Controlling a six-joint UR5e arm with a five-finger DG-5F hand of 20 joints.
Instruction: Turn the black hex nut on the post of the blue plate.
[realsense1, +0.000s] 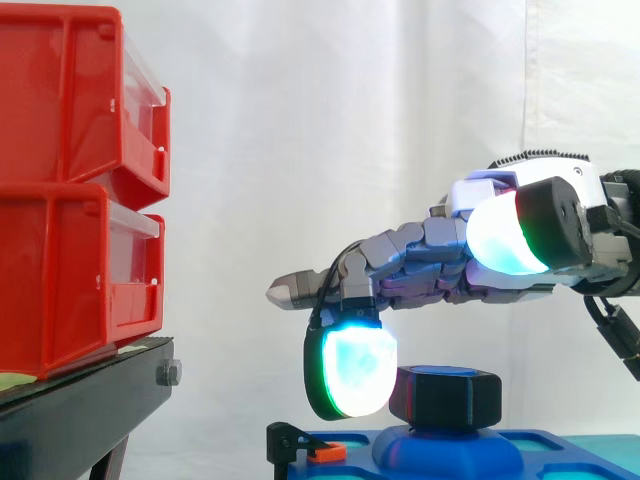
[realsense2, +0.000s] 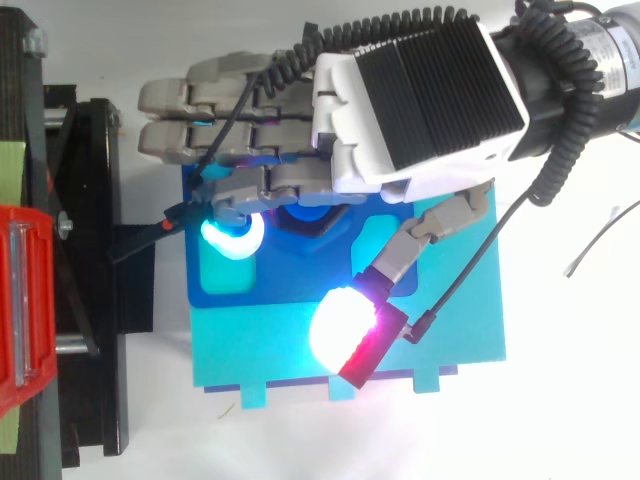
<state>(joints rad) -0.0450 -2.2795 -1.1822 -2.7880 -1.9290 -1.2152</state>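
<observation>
Black hex nut (realsense1: 445, 400): seated on the raised blue post (realsense1: 448, 452) of the blue plate (realsense1: 565, 447), low in the side view and right of centre, under the hand in the top view. Hand (realsense1: 440, 265): held level above the nut, most fingers straight and close together, one finger bent down so that its glowing pad (realsense1: 355, 372) sits against the nut's left side, while the thumb pad (realsense1: 505, 238) stands raised and well clear of the nut, so nothing is clamped. Surroundings: small black-and-orange clip (realsense1: 322, 452) at the plate's left edge, stacked red bins (realsense1: 70, 190) on a black stand (realsense1: 80, 410) to the left, white curtain (realsense1: 350, 120) behind.
</observation>
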